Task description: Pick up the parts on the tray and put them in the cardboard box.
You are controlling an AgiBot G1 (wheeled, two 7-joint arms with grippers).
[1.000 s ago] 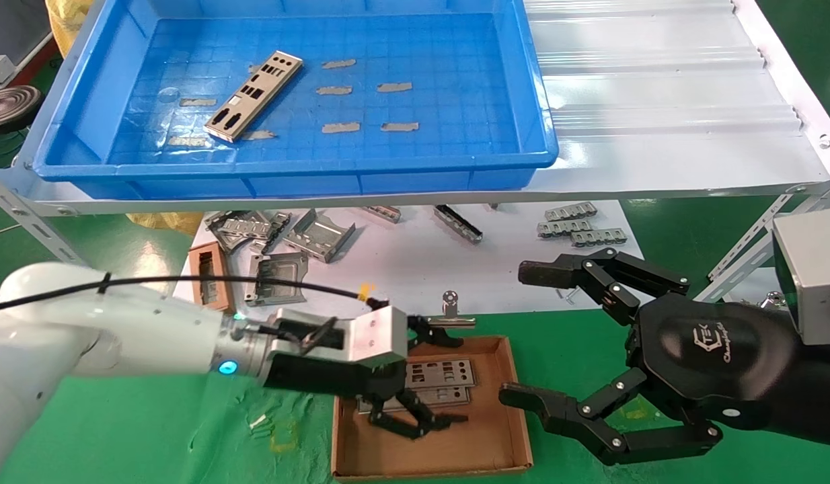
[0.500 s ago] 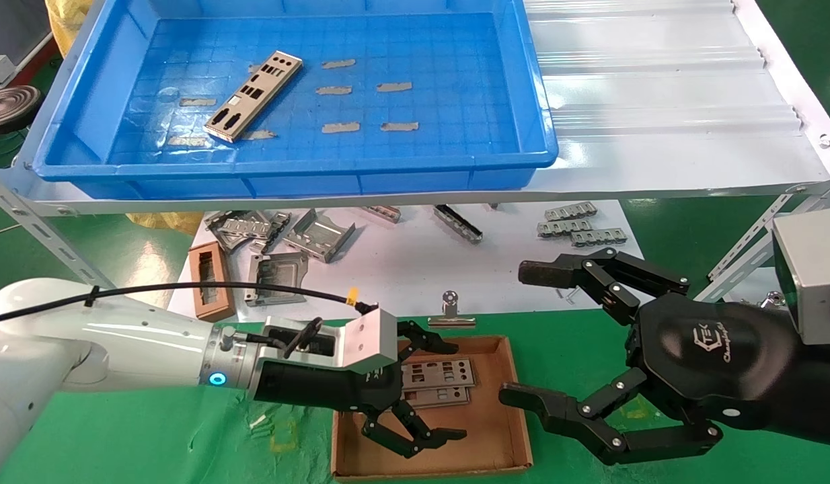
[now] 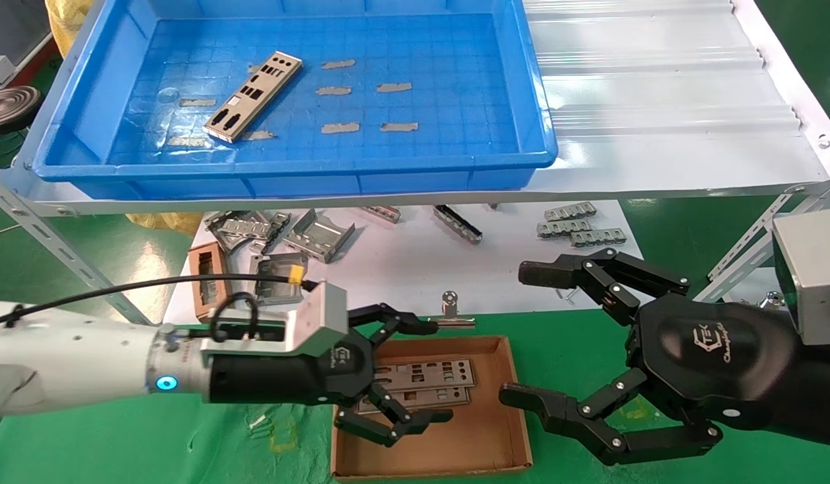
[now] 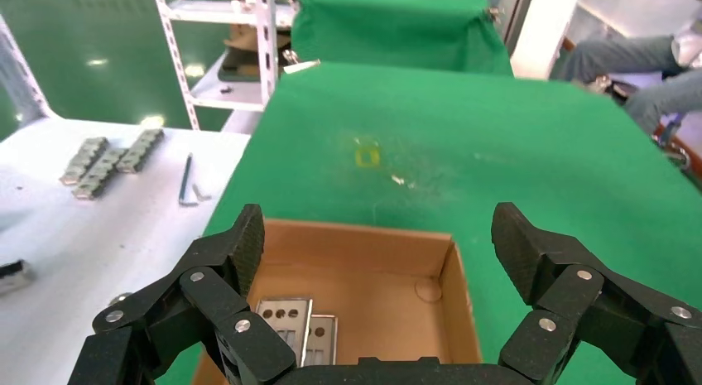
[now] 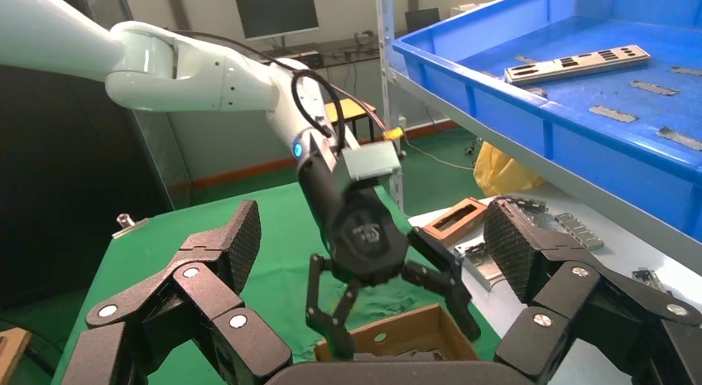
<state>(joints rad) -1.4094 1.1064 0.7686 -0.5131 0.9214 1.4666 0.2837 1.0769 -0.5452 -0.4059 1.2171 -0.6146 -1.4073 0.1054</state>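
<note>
1. Two plates [image 3: 418,383] lie flat in the box [image 3: 496,430], one on top of the other, near its far wall.
2. One more plate [image 3: 253,96] lies tilted on the floor of the tray [image 3: 415,175], toward its left side, with small grey strips [image 3: 340,127] beside it.
3. We see the tray up on a white shelf [image 3: 657,101], well behind the box.
4. Our left gripper [image 3: 415,373] hangs over the left part of the box, just above the two plates. Its fingers [image 3: 395,316] are spread wide and hold nothing.
5. Our right gripper [image 3: 529,336] hangs just to the right of the box. Its fingers [image 3: 549,272] are spread wide too, with nothing in them.
6. Bent grey brackets [image 3: 280,235] and a small brown frame [image 3: 210,279] lie on the white sheet [image 3: 401,269] under the shelf.
7. The box sits on a green cloth [image 3: 119,444].
</note>
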